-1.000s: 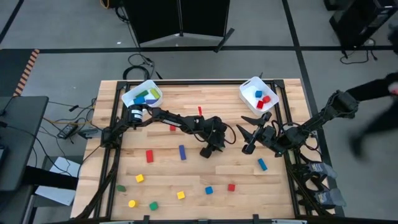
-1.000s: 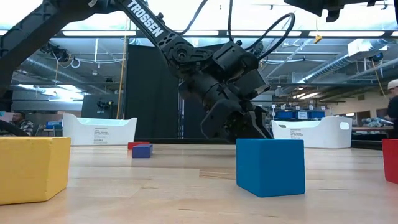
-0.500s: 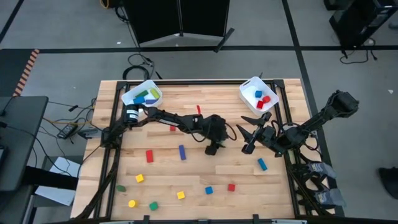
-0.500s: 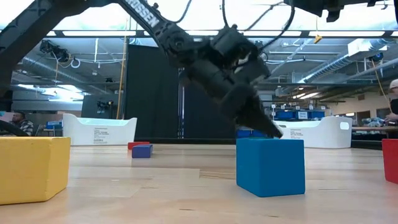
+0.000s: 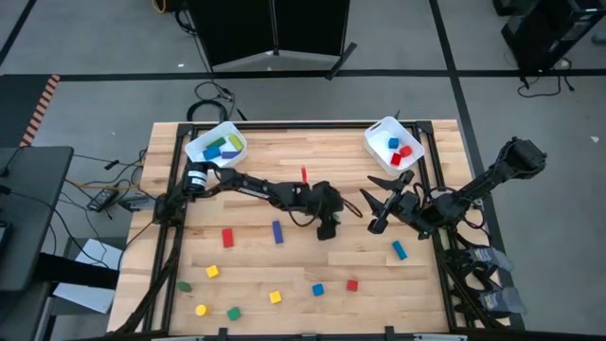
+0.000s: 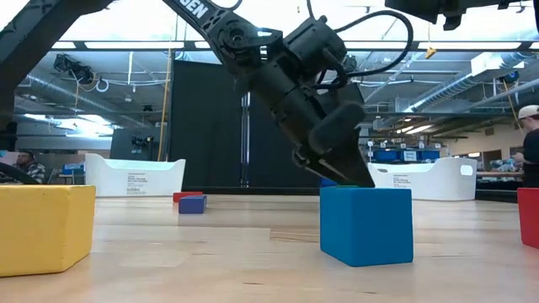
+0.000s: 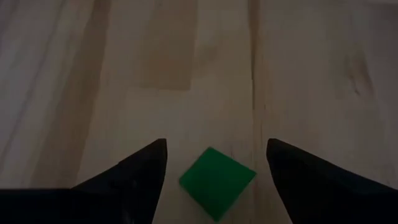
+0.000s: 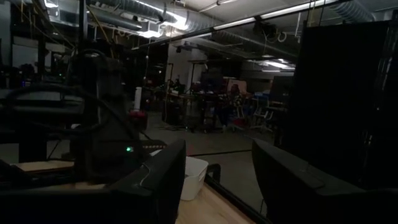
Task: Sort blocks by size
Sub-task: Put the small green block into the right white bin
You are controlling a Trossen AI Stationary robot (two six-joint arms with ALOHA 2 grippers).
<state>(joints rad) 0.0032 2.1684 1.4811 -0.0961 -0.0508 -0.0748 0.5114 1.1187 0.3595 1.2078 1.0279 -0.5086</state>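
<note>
Close up in the low view sit a yellow cube (image 6: pixel 44 229) and a blue cube (image 6: pixel 366 225), and they have not moved. Behind the blue cube, the left gripper (image 6: pixel 337 164) has swung since a second ago: now it tips down toward the table. From above, the left gripper (image 5: pixel 327 227) has barely shifted. Its fingers (image 7: pixel 140 171) are spread wide, with a small green cube (image 7: pixel 217 182) lying on the wood between them, touching neither. The long arm reaches out high from the left side. Farther right, the right gripper (image 5: pixel 377 225) waits in the same spot, partly open and holding nothing. At the back stand two white bins (image 5: pixel 217 144) with blocks inside.
</note>
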